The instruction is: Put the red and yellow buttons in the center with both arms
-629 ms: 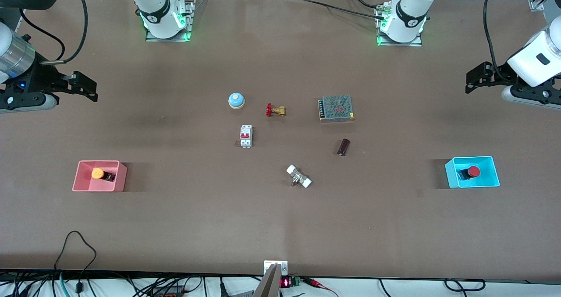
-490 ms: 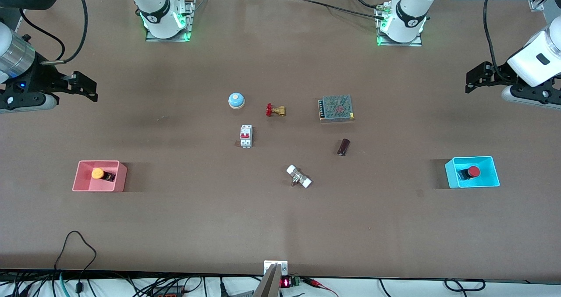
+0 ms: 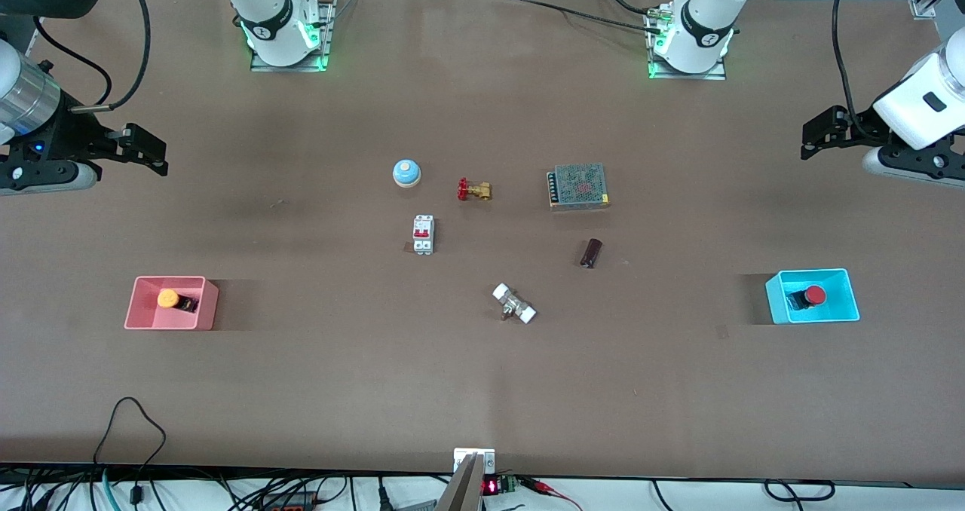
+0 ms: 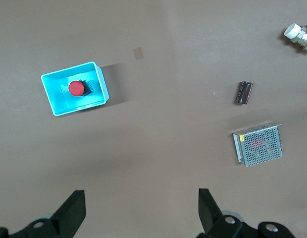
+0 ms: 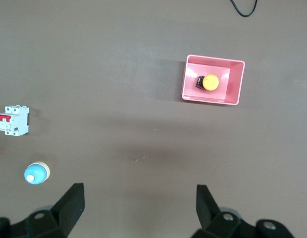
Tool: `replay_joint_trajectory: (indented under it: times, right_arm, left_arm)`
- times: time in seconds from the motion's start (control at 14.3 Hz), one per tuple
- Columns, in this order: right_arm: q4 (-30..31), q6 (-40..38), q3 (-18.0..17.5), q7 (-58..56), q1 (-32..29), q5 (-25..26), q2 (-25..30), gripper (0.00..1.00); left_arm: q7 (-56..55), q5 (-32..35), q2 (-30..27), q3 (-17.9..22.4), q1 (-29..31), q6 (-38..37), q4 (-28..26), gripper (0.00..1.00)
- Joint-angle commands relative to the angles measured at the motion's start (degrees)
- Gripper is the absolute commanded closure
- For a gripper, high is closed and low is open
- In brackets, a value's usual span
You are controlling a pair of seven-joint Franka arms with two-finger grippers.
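Brown surface [image 3: 482, 390], yellow button [image 3: 167, 298] in pink bin [image 3: 143, 322], red button [image 3: 813, 295] in blue bin [image 3: 829, 316], left claw [image 3: 805, 148] and right claw [image 3: 160, 161] aloft, wide open, empty.

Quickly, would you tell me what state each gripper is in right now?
Left gripper: open, holding nothing, over bare table toward the left arm's end.
Right gripper: open, holding nothing, over bare table toward the right arm's end.

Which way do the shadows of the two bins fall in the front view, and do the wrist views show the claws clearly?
Front view: the pink bin casts its shadow toward the left arm's end, the blue bin toward the right arm's end. Left wrist view: the left claw shows dark, fingers wide apart. Right wrist view: the right claw likewise.
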State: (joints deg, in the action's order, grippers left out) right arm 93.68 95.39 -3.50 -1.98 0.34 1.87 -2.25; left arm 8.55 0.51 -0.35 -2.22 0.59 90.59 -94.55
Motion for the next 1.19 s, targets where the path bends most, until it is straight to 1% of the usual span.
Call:
replay_joint_trajectory:
  times: [0.0,0.07,0.21,0.28,0.42,0.49,0.56,0.63,0.7,0.77,0.84,0.91,0.98,1.12]
  right_arm:
    - [-1.13,-0.56,0.42,0.92,0.18,0.33,-1.35,0.00]
    - [-1.13,-0.56,0.42,0.57,-0.16,0.33,-2.23,0.00]
    - [-1.13,-0.38,0.42,0.13,-1.31,0.24,-3.64,0.00]
    - [-1.13,-0.03,0.42,0.22,-1.31,0.68,-4.25,0.00]
    - [-1.13,0.41,0.51,0.22,-1.49,1.29,-6.97,0.00]
    - [-1.21,1.89,0.51,0.22,-1.66,2.08,-8.90,0.00]
    - [-1.21,5.21,0.51,0.13,-2.18,3.48,-10.83,0.00]
    - [-1.04,8.03,0.51,0.13,-2.36,4.28,-12.50,0.00]
    - [-1.13,9.80,0.51,0.22,-2.89,4.29,-13.91,0.00]
    - [-1.13,12.77,0.51,0.22,-4.20,4.20,-15.40,0.00]
    - [-0.95,15.15,0.51,0.22,-5.08,4.11,-16.29,0.00]
    - [-1.04,16.92,0.51,0.13,-5.70,4.37,-17.95,0.00]
    - [-1.04,18.59,0.51,0.22,-6.58,4.20,-19.01,0.00]
    - [-1.04,23.06,0.51,-0.04,-8.25,4.28,-21.38,0.00]
  left_arm:
    - [0.33,-0.68,-0.79,0.11,0.64,-1.29,-0.37,0.00]
    - [0.33,-0.69,-0.53,0.37,0.72,-2.51,-0.37,0.00]
    - [0.33,-0.42,2.97,0.37,0.73,-8.55,-0.11,0.00]
    - [0.33,1.32,3.77,0.46,0.81,-9.46,0.85,0.00]
    - [0.15,1.34,5.88,0.46,3.78,-9.21,1.56,0.00]
    - [0.24,1.25,7.37,0.46,4.93,-9.12,3.04,0.00]
    - [0.59,1.42,10.43,0.46,5.38,-9.12,5.58,0.00]
    - [0.85,1.77,14.98,0.55,5.56,-9.12,10.30,0.00]
    - [1.03,1.51,20.16,0.55,7.04,-9.12,16.79,0.00]
    - [1.12,1.42,24.13,0.46,8.71,-9.12,22.34,0.00]
    - [1.12,1.60,25.73,0.55,9.07,-8.86,24.13,0.00]
    - [0.33,2.03,26.71,0.63,9.07,-6.24,24.15,0.00]
    - [0.24,2.82,27.59,0.81,9.25,-0.47,23.63,0.00]
    - [0.59,4.41,28.74,0.90,10.74,11.13,18.20,0.00]
